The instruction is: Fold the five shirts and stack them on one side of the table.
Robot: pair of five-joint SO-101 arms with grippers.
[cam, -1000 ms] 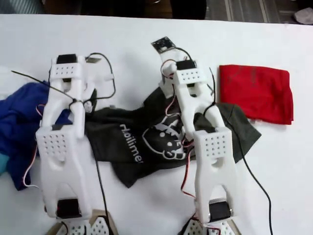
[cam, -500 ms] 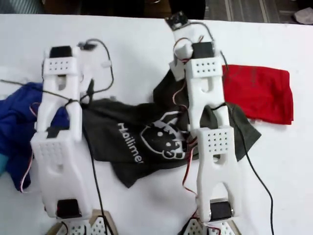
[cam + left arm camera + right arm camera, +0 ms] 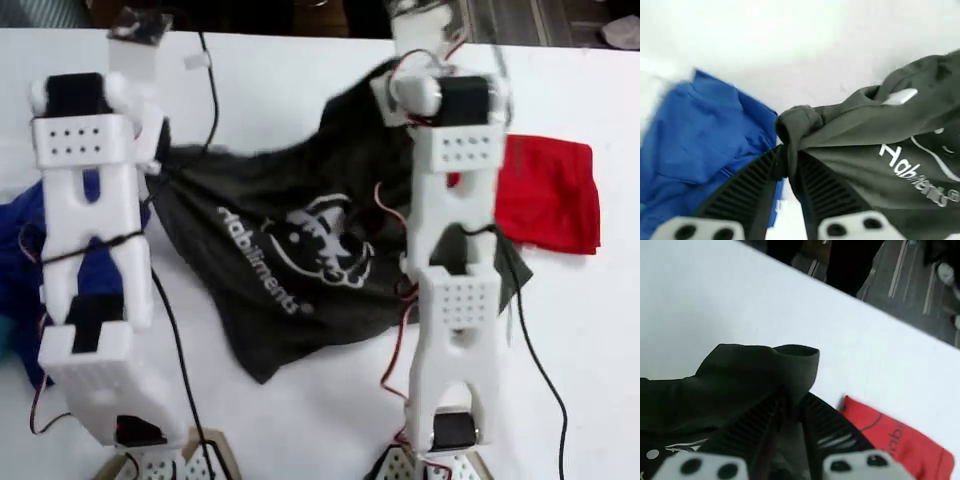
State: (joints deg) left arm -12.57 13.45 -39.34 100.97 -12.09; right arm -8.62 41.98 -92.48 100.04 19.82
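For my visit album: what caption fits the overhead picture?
The left arm and right arm grip a dark shirt between a folded red shirt and a crumpled blue shirt.

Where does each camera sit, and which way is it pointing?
High view: fixed above the table, facing down; shows the left arm and right arm over the dark shirt.
Left wrist view: on the left arm's wrist, facing along the left gripper, shut on the dark shirt; blue shirt beside it.
Right wrist view: on the right arm's wrist, facing along the right gripper, shut on the dark shirt; red shirt beyond.
Shared: both wrist views show the dark shirt clamped.
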